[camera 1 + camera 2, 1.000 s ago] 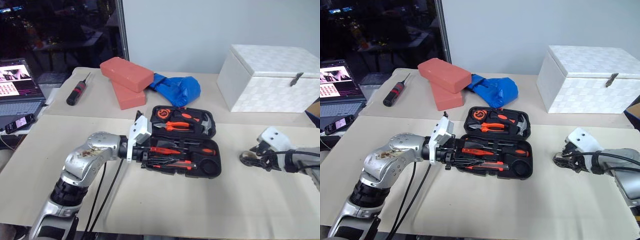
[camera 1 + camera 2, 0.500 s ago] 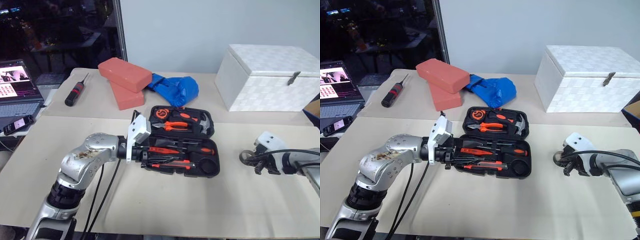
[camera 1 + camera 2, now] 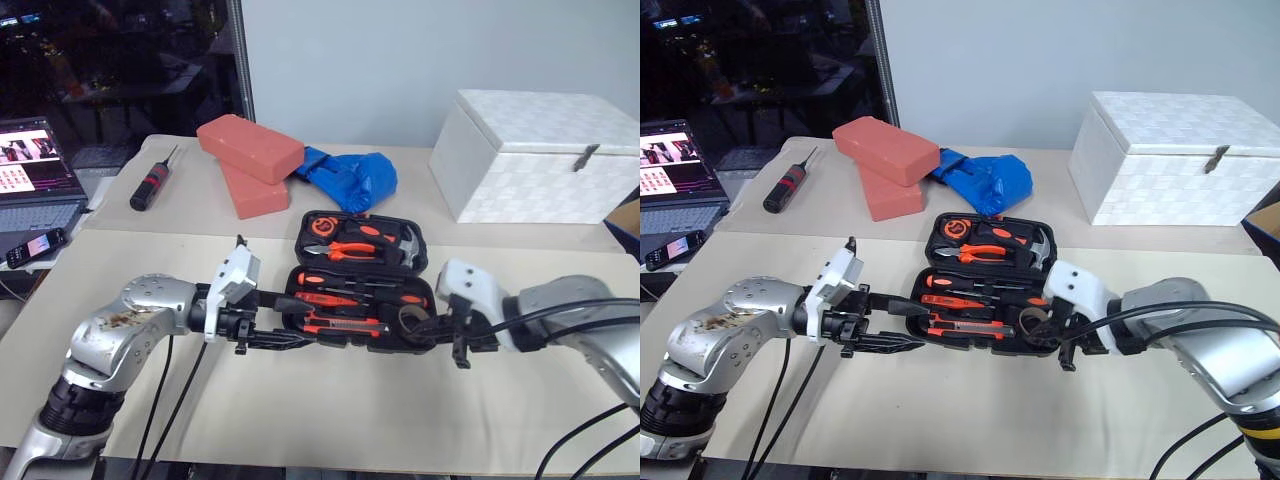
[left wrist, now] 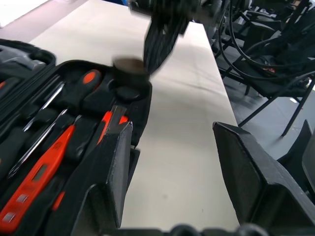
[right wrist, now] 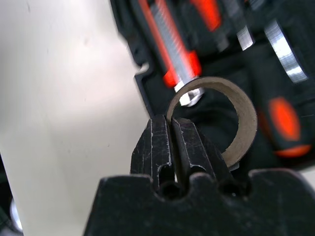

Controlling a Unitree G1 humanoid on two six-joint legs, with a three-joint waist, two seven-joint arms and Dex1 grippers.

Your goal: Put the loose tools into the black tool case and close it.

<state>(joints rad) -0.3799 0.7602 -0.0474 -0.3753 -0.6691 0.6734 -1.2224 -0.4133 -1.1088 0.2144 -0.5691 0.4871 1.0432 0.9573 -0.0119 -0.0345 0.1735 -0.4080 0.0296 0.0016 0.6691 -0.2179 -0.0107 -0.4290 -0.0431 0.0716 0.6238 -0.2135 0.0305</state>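
While the left jaws (image 4: 170, 162) gape empty, the right jaws (image 5: 172, 142) pinch the tape ring (image 5: 235, 123).

Black tool case (image 3: 425, 255) packed with orange-and-black handles, and the tape ring (image 5: 216, 118) pinched at the black fingers (image 5: 162, 147) is cardboard-tan inside with a grey rim. Past the case there's a pair of salmon-red bricks (image 3: 252, 148), a crumpled bright blue bag (image 3: 355, 177), and a white box (image 3: 540, 155) with a woven checker texture. Tabletop (image 3: 330, 400) is plain beige.
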